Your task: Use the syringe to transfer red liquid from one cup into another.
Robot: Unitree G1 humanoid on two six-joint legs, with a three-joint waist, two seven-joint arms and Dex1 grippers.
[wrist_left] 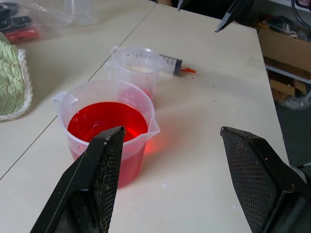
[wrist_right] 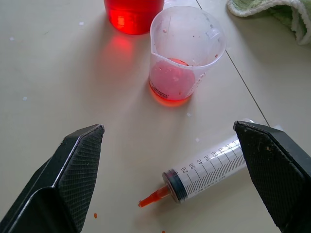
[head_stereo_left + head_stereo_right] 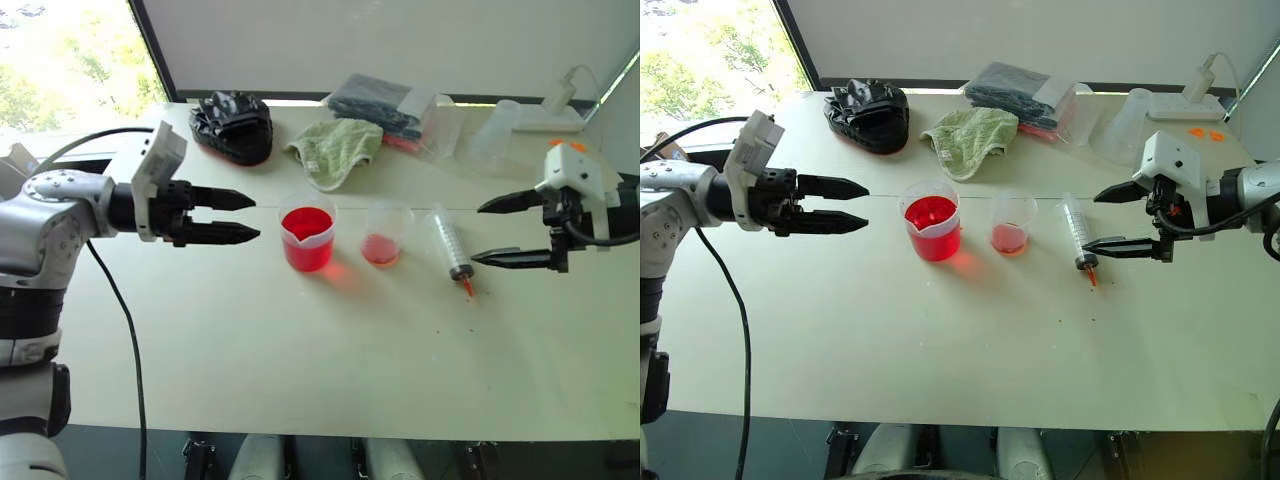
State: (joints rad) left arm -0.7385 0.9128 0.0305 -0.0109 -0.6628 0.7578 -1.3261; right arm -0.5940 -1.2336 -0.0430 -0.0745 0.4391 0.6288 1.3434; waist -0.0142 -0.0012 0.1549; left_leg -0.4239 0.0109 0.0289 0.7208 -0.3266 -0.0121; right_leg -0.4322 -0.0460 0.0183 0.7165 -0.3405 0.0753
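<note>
Tabletop (image 3: 300, 380), pale and matt, carrying the task's things in a row. Spouted beaker (image 3: 307, 238), the widest vessel, stands upright and looks deep red, more than half full of red liquid (image 1: 104, 121); judged moderately heavy, thin-walled and easily slopped, so best left standing. At its 3 o'clock, near but apart, the narrower spouted cup (image 3: 386, 232) holds red only at its base; judged light and easily tipped by a nudge. Syringe (image 3: 452, 245) lies flat at 3 o'clock from that cup: clear graduated barrel, black plunger seal, orange-red tip pointing toward 6 o'clock, with small red specks beside the tip. Judged light, stiff and smooth, so liable to roll; the mid-barrel seems the surest hold, leaving the plunger end free. Right gripper (image 3: 505, 230) hovers just at the syringe's 3 o'clock, jaws spread wide and empty. Left gripper (image 3: 240, 217) hovers at the beaker's 9 o'clock, jaws parted, holding nothing.
</note>
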